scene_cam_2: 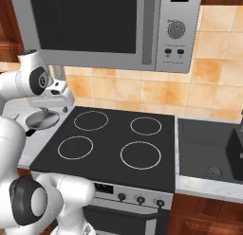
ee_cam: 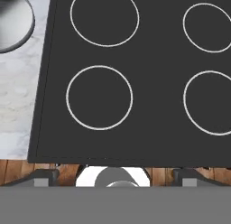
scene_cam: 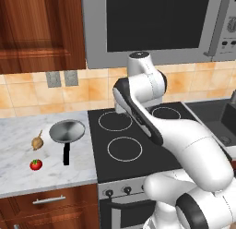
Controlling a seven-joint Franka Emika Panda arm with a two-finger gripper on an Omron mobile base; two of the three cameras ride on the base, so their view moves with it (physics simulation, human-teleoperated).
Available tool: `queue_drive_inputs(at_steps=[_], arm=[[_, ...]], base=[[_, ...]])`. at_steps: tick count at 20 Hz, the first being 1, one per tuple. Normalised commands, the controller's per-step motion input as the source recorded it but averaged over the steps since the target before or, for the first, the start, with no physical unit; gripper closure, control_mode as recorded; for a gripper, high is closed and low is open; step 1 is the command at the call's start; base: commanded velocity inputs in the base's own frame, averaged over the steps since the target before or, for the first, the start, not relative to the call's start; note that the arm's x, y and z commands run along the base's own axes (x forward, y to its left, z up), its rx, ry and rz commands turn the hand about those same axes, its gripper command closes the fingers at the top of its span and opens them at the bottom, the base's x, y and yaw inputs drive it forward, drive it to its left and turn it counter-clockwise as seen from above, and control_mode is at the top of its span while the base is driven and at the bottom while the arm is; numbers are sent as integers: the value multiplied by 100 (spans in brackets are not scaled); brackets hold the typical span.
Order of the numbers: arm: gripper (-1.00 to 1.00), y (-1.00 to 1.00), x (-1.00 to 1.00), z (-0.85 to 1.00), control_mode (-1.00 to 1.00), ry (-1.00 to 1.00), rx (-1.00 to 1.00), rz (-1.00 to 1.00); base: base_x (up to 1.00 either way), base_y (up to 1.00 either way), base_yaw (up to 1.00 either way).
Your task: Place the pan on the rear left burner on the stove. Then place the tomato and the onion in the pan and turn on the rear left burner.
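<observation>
Pan [scene_cam: 67, 130]: sits on the marble table [scene_cam: 18, 177] left of the stove [scene_cam: 138, 163], bowl upright, black handle pointing toward the front edge. In the right base view the pan [scene_cam_2: 42, 119] shows just behind the arm's wrist; in the hand view its rim [ee_cam: 13, 24] sits at the upper left corner.
Onion [scene_cam: 37, 141]: on the table, left of the pan and close to it, stalk tip angled up and away.
Tomato [scene_cam: 36, 165]: on the table, nearer the front edge than the onion, apart from both onion and pan.
Stove: black glass top, four white circles, all bare. Knobs along the steel front panel.
Rear left burner [scene_cam: 115, 121]: nothing on it; pan well to its left, off the glass.
Gripper [ee_cam: 115, 179]: hangs above the left part of the stove, looking down on the glass. Fingers [ee_cam: 43, 178] spread wide, nothing between them.
Sink [scene_cam_2: 209, 149]: dark basin to the right of the stove.
Microwave [scene_cam_2: 95, 25]: mounted above the stove.
</observation>
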Motion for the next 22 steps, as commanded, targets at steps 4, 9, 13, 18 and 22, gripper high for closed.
queue_drive_inputs(at_steps=[4,9,13,18,22], arm=[[-100,38,0,-25,-100,8,4,0],[-100,45,0,-24,-100,8,1,0],[-100,49,0,-24,-100,10,0,0],[-100,50,0,-26,-100,11,0,0],[-100,49,0,-26,-100,13,1,0]], base=[[0,0,0],[0,0,0],[0,0,0],[0,0,0],[0,0,0]])
